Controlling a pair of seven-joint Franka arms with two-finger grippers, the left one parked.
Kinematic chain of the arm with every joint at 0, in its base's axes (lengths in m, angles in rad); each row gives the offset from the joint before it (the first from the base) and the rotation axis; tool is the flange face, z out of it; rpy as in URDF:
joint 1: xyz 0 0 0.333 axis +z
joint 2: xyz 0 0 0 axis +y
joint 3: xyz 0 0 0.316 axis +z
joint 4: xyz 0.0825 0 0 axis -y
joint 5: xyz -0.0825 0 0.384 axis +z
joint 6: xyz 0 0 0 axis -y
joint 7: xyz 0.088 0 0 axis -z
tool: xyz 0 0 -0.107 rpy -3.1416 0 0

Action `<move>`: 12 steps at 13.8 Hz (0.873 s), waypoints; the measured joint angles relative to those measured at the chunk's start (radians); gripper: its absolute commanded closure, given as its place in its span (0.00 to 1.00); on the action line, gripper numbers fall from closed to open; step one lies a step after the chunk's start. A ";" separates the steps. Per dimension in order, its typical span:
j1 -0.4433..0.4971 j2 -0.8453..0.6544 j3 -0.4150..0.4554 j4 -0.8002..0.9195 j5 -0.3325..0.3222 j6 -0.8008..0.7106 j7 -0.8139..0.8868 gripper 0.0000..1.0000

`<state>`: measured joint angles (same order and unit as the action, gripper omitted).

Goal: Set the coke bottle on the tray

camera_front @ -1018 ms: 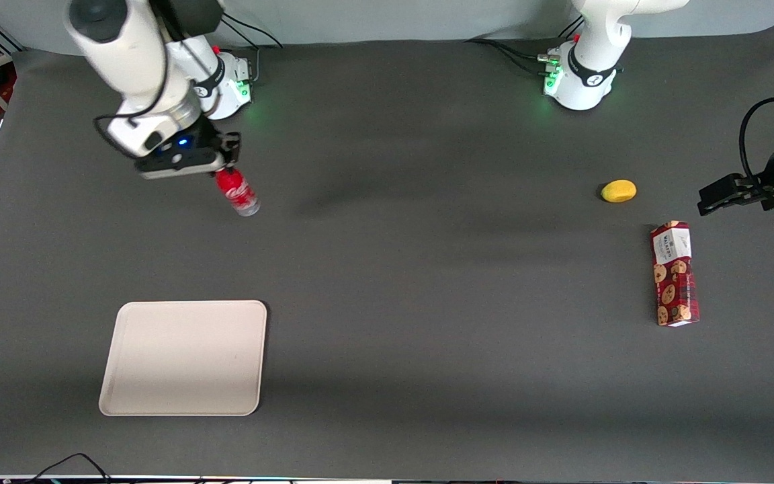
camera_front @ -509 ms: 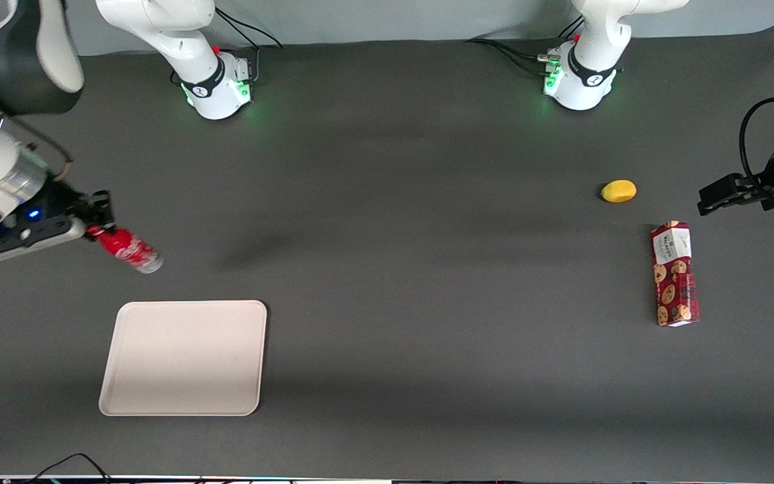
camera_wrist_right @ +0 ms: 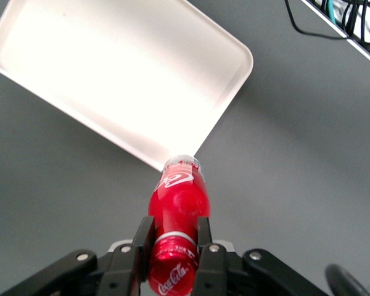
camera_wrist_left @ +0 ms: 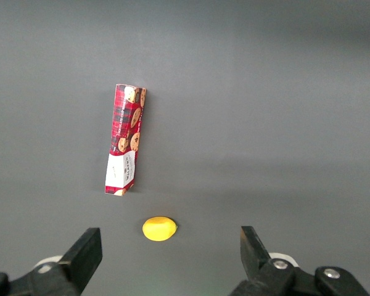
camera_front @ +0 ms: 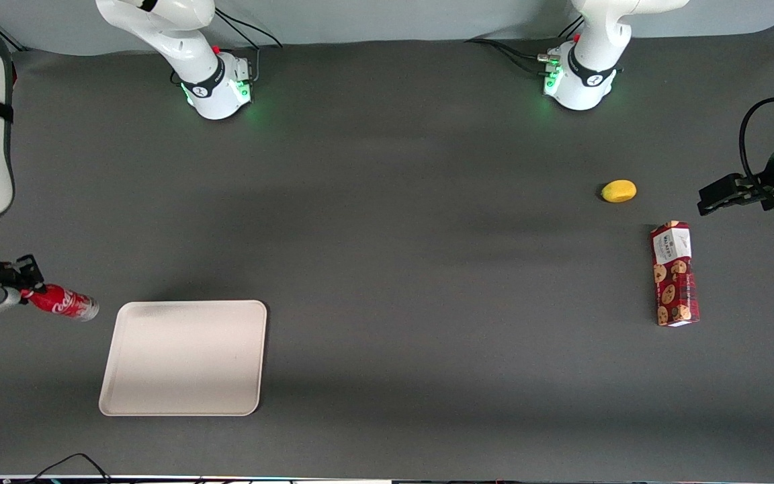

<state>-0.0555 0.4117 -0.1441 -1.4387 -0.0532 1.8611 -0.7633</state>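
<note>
**Operator:** Front view has my hand [camera_front: 21,294] out at the working arm's end of the table, clamped on the cap end of the coke bottle [camera_front: 63,302]. The bottle is carried in the air, nearly upright, its clear base pointing down and stopping just short of the tray's rim near one corner.

**Second:** So it isn't over the tray yet?

**Operator:** No. The right wrist view agrees: fingers [camera_wrist_right: 142,243] closed on the bottle's [camera_wrist_right: 176,209] neck, with the tray's [camera_wrist_right: 61,68] corner just past the base. I can't judge the height above the table well from either view; I'd guess there is some clearance.

**Second:** How would you finish?

**Operator:** Carry it sideways until the whole bottle sits above the tray's middle, clear of the raised rim. Then lower slowly, base end first, and only open once it rests. It's round, so I expect it may roll; letting go low and away from the rim should keep it on.
</note>
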 measured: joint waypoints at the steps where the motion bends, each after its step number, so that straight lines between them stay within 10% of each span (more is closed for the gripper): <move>1: 0.002 0.033 0.000 0.020 0.001 0.028 -0.011 1.00; 10: 0.005 0.224 -0.004 0.044 0.102 0.240 -0.085 0.91; 12: 0.004 0.243 -0.005 0.047 0.107 0.262 -0.086 0.48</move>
<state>-0.0516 0.6547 -0.1489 -1.3916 0.0542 2.1234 -0.8492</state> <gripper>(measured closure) 0.683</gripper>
